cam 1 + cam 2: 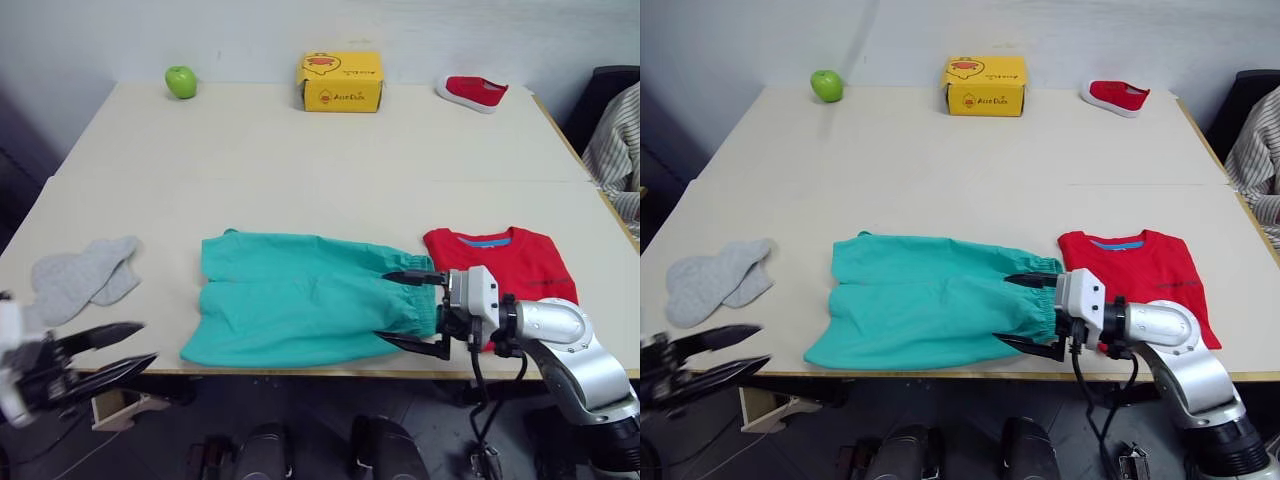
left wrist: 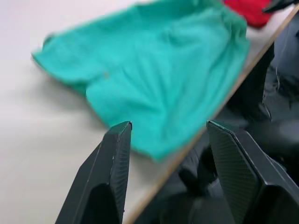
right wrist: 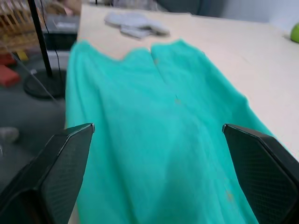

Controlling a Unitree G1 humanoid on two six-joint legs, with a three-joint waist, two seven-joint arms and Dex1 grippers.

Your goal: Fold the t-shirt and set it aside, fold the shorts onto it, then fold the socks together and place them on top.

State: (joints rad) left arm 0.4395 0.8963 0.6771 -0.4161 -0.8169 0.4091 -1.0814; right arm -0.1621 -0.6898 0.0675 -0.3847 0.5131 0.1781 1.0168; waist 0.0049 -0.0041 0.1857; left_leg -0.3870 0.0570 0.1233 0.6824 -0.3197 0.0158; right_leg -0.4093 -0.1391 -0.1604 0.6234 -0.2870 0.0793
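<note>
The teal shorts (image 1: 290, 295) lie flat near the table's front edge, waistband to the right. My right gripper (image 1: 382, 306) is open wide, one finger on each side of that waistband, with the cloth spread between its fingers (image 3: 56, 163). The red t-shirt (image 1: 505, 262) lies folded just right of the shorts. Two grey socks (image 1: 85, 278) lie overlapping at the table's left front. My left gripper (image 1: 150, 341) is open and holds nothing. It hangs off the front edge, below the socks and left of the shorts (image 2: 154, 79).
Along the far edge stand a green apple (image 1: 181, 81), a yellow box (image 1: 340, 82) and a small red shoe (image 1: 472, 93). Striped cloth (image 1: 620, 150) hangs beyond the table's right side. The table's front edge (image 1: 300, 372) runs just below the shorts.
</note>
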